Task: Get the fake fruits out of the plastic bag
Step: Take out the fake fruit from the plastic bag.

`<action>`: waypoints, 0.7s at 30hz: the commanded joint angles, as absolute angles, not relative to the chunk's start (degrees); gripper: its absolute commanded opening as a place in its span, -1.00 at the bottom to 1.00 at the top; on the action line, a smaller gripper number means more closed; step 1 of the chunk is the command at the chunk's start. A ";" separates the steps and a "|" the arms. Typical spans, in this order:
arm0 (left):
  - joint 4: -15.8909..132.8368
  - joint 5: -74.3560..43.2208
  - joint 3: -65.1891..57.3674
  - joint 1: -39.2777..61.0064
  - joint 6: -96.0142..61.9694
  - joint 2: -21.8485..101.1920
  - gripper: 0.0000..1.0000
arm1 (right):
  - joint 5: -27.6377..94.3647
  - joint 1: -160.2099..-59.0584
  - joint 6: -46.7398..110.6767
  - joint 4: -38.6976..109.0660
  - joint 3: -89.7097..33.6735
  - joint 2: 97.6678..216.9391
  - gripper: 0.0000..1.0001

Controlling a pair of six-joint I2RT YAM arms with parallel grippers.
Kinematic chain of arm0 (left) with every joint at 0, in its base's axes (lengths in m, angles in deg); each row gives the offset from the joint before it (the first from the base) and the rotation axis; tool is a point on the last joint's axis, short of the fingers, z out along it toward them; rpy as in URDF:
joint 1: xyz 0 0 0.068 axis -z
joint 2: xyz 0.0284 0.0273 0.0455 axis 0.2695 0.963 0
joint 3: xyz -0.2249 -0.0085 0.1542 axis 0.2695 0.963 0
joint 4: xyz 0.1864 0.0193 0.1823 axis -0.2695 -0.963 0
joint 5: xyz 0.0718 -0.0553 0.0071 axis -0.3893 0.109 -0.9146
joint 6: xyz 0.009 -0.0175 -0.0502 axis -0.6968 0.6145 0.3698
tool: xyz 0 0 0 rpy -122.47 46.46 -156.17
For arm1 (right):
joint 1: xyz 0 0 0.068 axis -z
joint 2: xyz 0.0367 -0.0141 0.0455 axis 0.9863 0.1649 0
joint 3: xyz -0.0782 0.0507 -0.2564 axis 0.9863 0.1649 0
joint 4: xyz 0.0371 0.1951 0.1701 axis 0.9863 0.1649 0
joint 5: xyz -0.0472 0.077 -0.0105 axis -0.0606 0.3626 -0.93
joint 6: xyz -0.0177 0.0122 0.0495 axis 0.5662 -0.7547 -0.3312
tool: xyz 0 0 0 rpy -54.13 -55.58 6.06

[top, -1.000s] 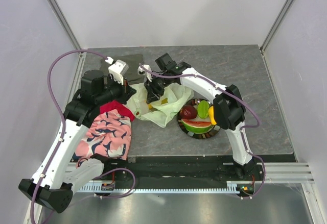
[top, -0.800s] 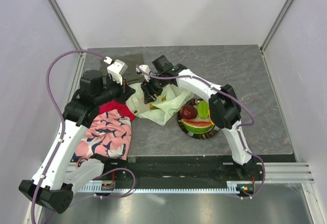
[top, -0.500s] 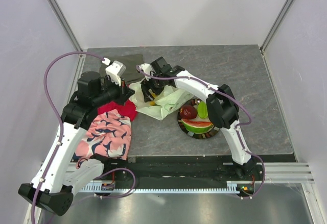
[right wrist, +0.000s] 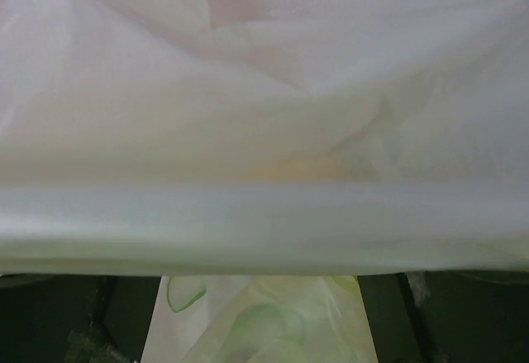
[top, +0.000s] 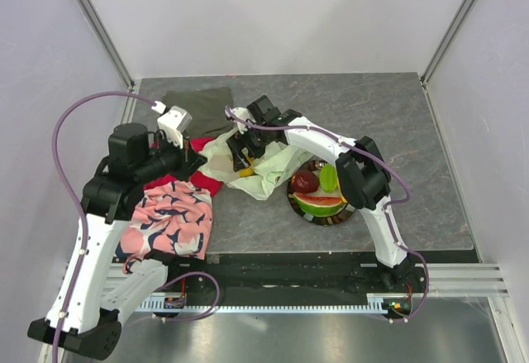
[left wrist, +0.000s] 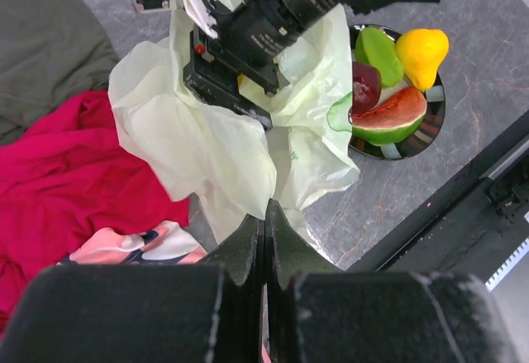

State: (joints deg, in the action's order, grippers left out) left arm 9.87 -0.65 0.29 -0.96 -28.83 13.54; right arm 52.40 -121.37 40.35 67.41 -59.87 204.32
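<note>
My left gripper [left wrist: 264,232] is closed tight. The edge of the plastic bag [left wrist: 207,144] runs right down into its tips, so it looks pinched there. That gripper sits over the red cloth [left wrist: 58,173], with the pink patterned cloth [top: 169,218] just nearer the arm bases and partly under the left arm. The bag is bunched up mid-table, between the red cloth and the plate [left wrist: 436,119], and its right edge touches or overlaps the plate rim. My right gripper [top: 241,158] is pushed down into the bag's mouth from the far side. On its wrist camera, pale film fills nearly the whole view, and the dark fingers [right wrist: 124,317] show only at the two lower corners, well apart with just bag between them, so the jaws are spread wide. I can't see it holding anything. A small yellow bit [top: 245,165] shows beside those fingers in the bag opening, too hidden to say which fruit. Four fruits are already out on the plate: apple [left wrist: 366,84], green piece [left wrist: 378,51], pear [left wrist: 421,49] and watermelon slice [left wrist: 388,119], all touching one another. A dark grey cloth [top: 198,100] lies flat at the far left of the table [top: 397,115], behind the bag.
</note>
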 commanded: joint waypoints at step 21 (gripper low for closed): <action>2.93 6.14 4.27 -1.13 -34.58 9.26 -0.97 | 43.65 -124.72 35.18 64.30 -63.21 210.70 0.58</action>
State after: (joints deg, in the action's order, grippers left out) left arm 2.22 3.37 4.51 -1.00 -32.72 9.28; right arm 46.63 -123.90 36.63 65.24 -60.26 209.34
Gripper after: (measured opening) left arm 0.022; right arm 0.910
